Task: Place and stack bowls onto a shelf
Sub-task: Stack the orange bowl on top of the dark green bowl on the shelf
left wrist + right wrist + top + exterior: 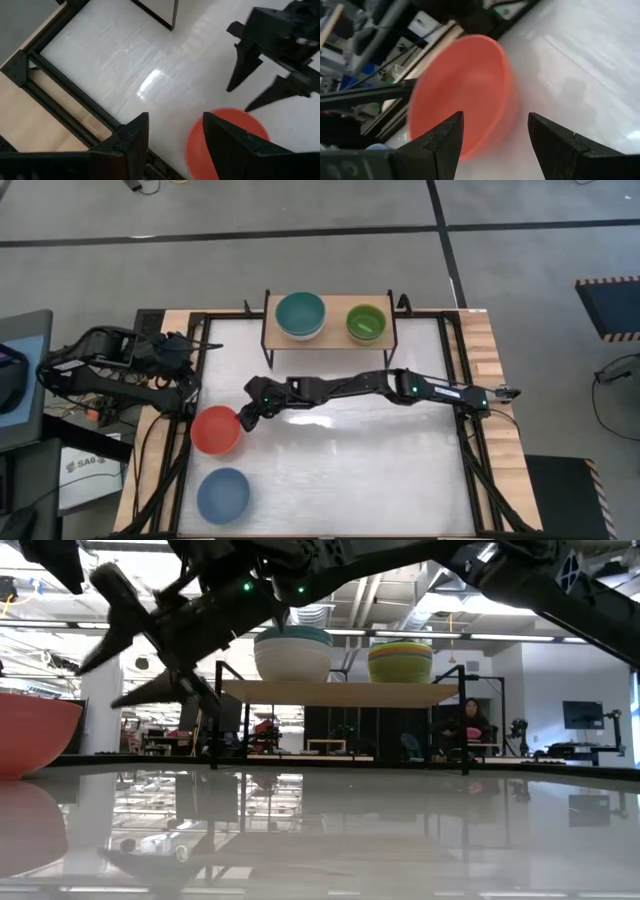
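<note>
One red bowl (215,429) sits just beside the right claw (243,420), whose fingers are partly open, empty.

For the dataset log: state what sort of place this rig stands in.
Probably a robotics lab or open workshop: the low view shows exposed ceiling ducts, workbenches with a monitor, and a seated person behind the shelf.

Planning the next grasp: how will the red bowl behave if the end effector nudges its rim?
The red bowl looks thin and light, so it would probably slide on the glossy table. Its rounded wall may tip.
</note>
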`<state>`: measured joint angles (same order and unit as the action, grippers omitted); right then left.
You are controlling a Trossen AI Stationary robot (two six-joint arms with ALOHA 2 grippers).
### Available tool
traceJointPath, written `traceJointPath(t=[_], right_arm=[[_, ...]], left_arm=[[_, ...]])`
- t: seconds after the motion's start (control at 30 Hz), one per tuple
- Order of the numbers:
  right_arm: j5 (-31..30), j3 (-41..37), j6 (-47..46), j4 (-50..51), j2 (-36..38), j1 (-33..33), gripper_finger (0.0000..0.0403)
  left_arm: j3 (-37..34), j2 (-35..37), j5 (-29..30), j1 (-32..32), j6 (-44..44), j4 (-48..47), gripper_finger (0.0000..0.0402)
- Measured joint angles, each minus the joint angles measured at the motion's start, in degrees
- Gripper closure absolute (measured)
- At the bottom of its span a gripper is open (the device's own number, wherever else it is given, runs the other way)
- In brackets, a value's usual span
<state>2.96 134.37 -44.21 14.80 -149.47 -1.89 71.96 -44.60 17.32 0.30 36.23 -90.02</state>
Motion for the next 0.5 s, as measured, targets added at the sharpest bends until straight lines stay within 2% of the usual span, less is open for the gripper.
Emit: traceJointPath(t=[0.3,0.5], right_arm=[[-5.8,0.2,3.7,-2.2,-1.2,-1.0,0.0155],[-4.3,0.2,1.9,-2.8,-3.9,-1.4,0.0155]], left_arm=[[0.0,0.0,1.0,0.0,0.6,0.0,0.023],[0.0,0.0,0.8,0.0,2.0,0.0,0.023]])
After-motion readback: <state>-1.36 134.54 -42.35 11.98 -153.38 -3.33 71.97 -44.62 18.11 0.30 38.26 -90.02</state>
